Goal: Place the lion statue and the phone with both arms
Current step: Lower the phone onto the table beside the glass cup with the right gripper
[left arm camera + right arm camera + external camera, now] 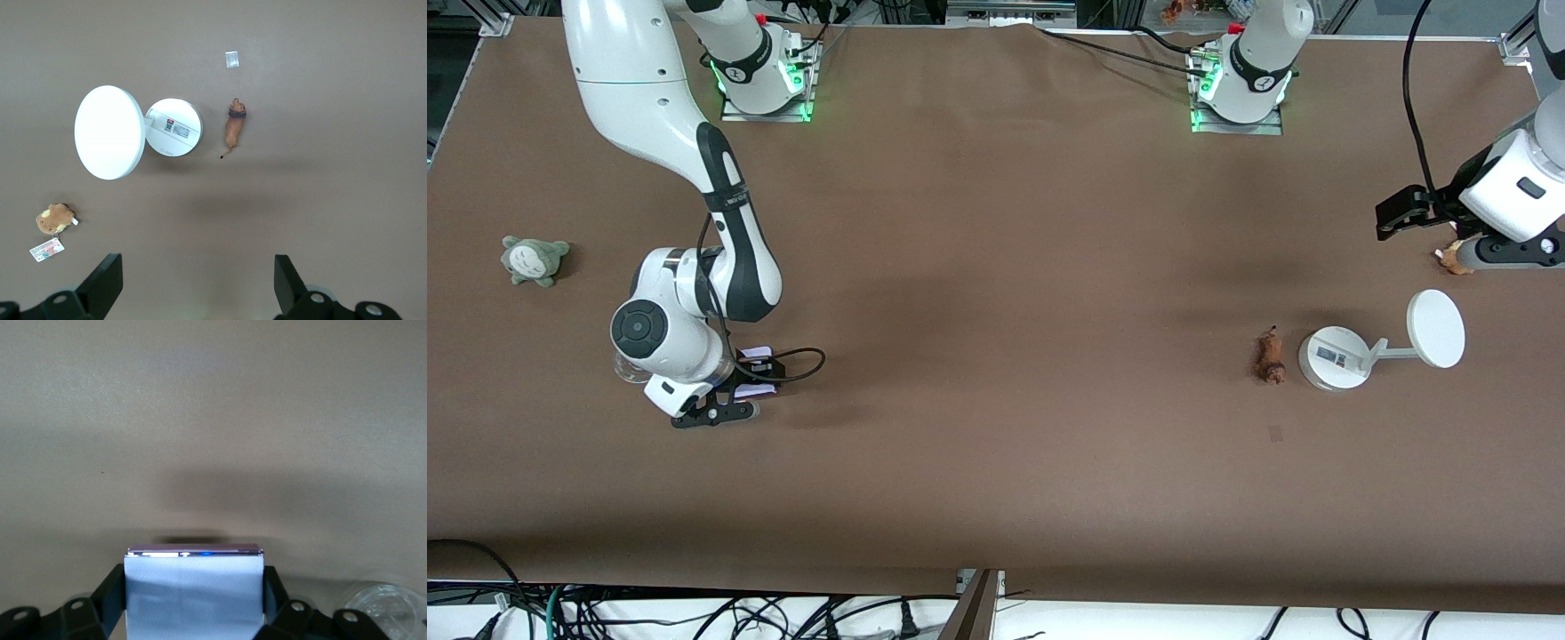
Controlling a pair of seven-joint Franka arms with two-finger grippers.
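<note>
Right claw point(193, 603) is clamped on the phone point(192, 590), low over the surface point(996, 444); keep it level. Left claw point(193, 283), wide open and empty, should centre over the lion point(234, 123).

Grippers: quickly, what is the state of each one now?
Left gripper: open, holding nothing.
Right gripper: shut on the phone.

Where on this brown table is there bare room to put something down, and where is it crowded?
The widest bare stretch runs between the pale lavender phone, clamped in the right gripper, and the small orange-brown lion statue. It is crowded at the left arm's end: lion, white round-based stand, brown plush toy and the open left gripper above.
</note>
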